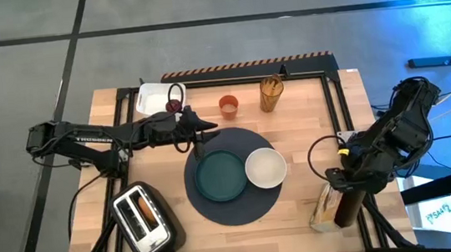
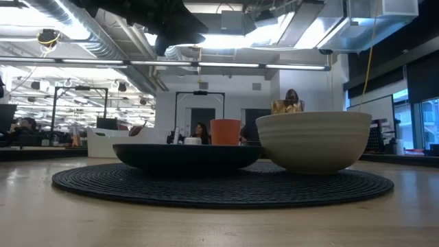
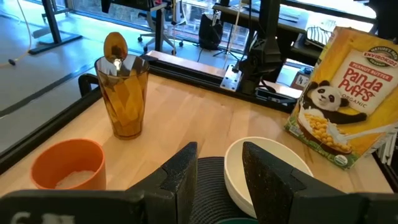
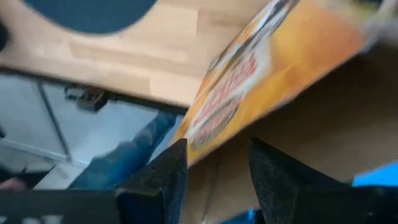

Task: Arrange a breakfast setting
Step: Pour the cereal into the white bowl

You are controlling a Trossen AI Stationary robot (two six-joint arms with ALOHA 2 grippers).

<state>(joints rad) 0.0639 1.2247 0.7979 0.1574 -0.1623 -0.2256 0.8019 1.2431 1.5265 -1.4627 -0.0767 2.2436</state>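
Left claw hovering over the far-left edge of the round dark-grey mat, fingers apart with nothing between them. Teal plate and white bowl side by side on the mat, touching or nearly so. Small orange cup beyond the mat, beside an amber tumbler holding wooden utensils. Right claw open at the tabletop's near-right corner by a Panda Puffs cereal box. Toaster at near left.
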